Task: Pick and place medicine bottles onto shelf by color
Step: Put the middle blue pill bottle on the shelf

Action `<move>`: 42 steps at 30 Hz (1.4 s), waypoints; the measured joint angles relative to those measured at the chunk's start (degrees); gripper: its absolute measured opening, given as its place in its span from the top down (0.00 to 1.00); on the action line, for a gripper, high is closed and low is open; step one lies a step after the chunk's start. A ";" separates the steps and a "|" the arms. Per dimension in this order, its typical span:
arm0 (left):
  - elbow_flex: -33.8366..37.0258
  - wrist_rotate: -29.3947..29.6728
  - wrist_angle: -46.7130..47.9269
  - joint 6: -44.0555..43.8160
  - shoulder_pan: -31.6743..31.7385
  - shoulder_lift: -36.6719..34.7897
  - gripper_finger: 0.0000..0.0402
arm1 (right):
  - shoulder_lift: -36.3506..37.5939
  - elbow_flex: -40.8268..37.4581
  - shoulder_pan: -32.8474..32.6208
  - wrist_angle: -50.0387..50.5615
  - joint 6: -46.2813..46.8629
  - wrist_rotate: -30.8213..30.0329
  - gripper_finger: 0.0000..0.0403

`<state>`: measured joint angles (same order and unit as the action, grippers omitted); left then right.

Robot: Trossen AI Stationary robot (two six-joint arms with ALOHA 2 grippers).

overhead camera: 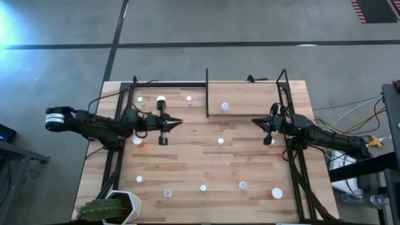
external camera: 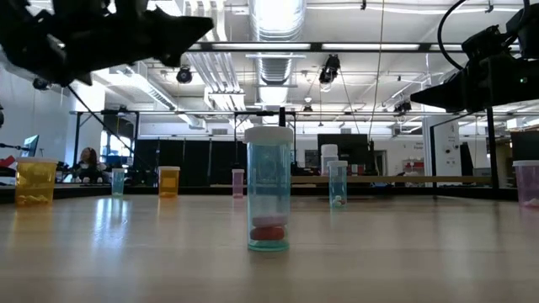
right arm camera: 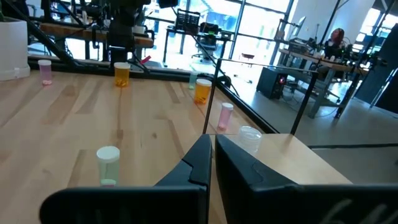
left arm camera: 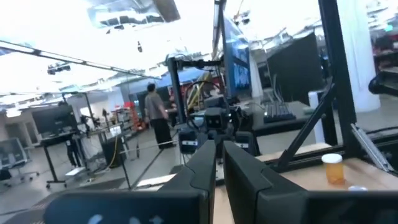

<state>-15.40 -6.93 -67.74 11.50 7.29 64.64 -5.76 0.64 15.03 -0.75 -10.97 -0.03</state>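
Note:
Small white-capped medicine bottles stand upright on the wooden table (overhead camera: 187,162). A bluish one (external camera: 269,187) stands nearest the low camera. Three bottles, among them a green one (overhead camera: 140,100), stand in the shelf's left section (overhead camera: 169,106), and one (overhead camera: 225,107) stands in the right section, beyond the black divider (overhead camera: 207,94). My left gripper (overhead camera: 178,123) is shut and empty, in the air just in front of the left section. My right gripper (overhead camera: 255,120) is shut and empty, in the air at the right, pointing left.
Loose bottles stand about the table: an orange one (overhead camera: 137,142), one at the middle (overhead camera: 220,142), one below my right arm (overhead camera: 270,140), and several along the near edge (overhead camera: 203,187). A potted plant (overhead camera: 109,209) stands at the near left corner. Black frame rods (overhead camera: 294,169) run along both sides.

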 joint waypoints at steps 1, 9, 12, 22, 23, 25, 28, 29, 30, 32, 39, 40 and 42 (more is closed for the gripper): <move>1.46 0.01 -1.27 -0.57 0.00 -0.78 0.97 | 0.00 0.00 0.00 -0.01 -0.08 0.00 0.97; 6.00 -0.23 -1.27 -0.71 -0.94 -4.38 0.97 | 0.03 0.00 0.00 -1.34 -0.12 -0.14 0.97; 6.55 -0.36 -0.91 0.52 -1.14 -4.37 0.97 | 0.02 0.00 0.00 -1.31 2.46 -0.10 0.97; 10.44 -0.34 -0.65 3.85 -1.14 -5.95 0.97 | -0.85 -0.01 -0.11 -20.90 14.38 3.26 0.97; 10.60 -0.34 -0.76 3.83 -1.14 -5.98 0.97 | -1.38 0.14 -0.10 -22.50 15.03 5.61 0.97; 11.06 -0.34 -0.80 3.81 -1.13 -5.97 0.97 | -3.20 0.80 -0.46 -22.49 18.30 9.35 0.97; 11.36 -0.34 -0.73 3.79 -1.14 -5.79 0.97 | -7.85 0.83 -2.70 -22.26 17.42 7.49 0.95; 11.39 -0.34 -0.74 3.77 -1.11 -5.79 0.97 | -9.60 0.83 -3.82 -22.39 16.10 5.86 0.93; 11.44 -0.34 -0.82 3.74 -1.14 -5.79 0.97 | -11.42 0.79 -4.93 -23.02 15.22 4.60 0.91; 11.90 -0.34 -0.72 3.73 -1.13 -5.87 0.97 | -15.58 0.79 -7.38 -26.10 14.40 3.87 0.84; 12.18 -0.34 -0.77 3.84 -1.11 -5.89 0.97 | -30.25 0.85 -16.53 -33.38 14.17 -3.95 0.55; 12.18 -0.34 -0.74 3.85 -1.11 -5.82 0.97 | -32.56 0.85 -17.50 -34.52 14.53 -5.18 0.51; 12.18 -0.34 -0.68 3.85 -1.11 -5.80 0.97 | -37.04 0.85 -18.99 -37.41 15.96 -6.53 0.44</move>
<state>-3.22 -7.27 -68.42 15.35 6.17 58.84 -42.79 1.50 -3.96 -38.17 4.99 -6.57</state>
